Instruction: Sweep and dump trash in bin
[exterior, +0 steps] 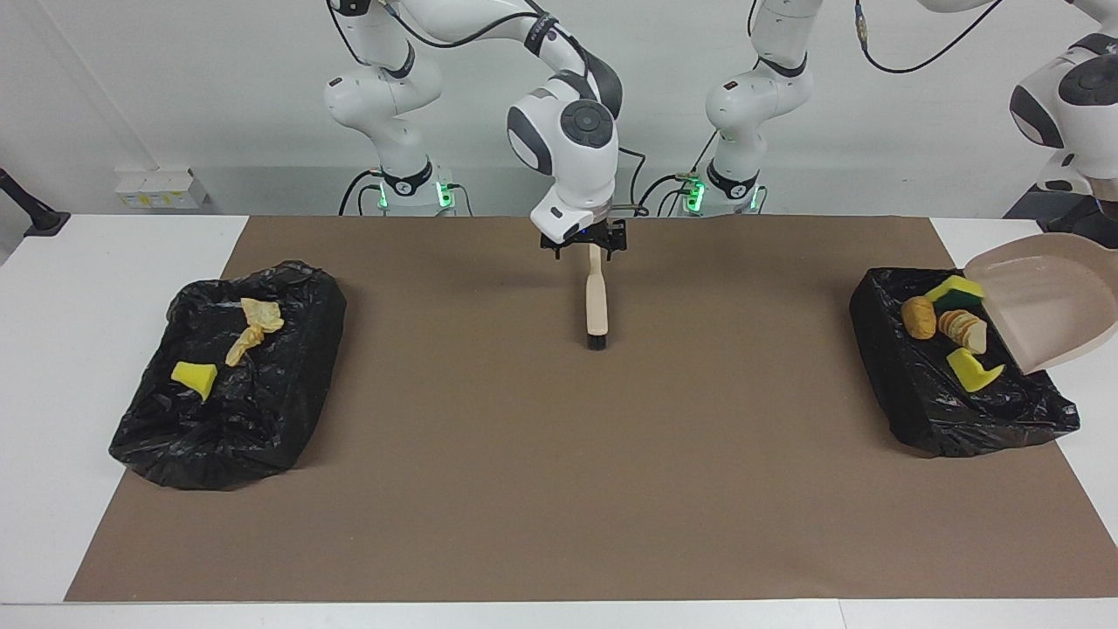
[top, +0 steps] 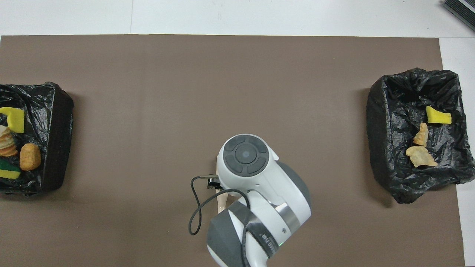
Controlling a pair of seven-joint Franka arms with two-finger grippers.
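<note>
I see the right gripper (exterior: 585, 247) with fingers spread over the brush (exterior: 596, 297) handle (brush on desk). Left fingers are out of view, closed; tilted dustpan (exterior: 1044, 301) is empty; trash (exterior: 948, 328) lies in the bin (exterior: 926, 411).

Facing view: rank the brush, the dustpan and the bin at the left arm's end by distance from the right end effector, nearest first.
1. brush, mid-table, at the right end effector.
2. bin, toward the left arm's end.
3. dustpan, tilted above that bin's outer edge.

brush (exterior: 596, 301): mat (exterior: 559, 489) centre | one bin (exterior: 908, 384): toward left arm's end, trash (exterior: 952, 328) inside, dustpan (exterior: 1044, 301) over it | other bin (exterior: 288, 384): toward right arm's end
</note>
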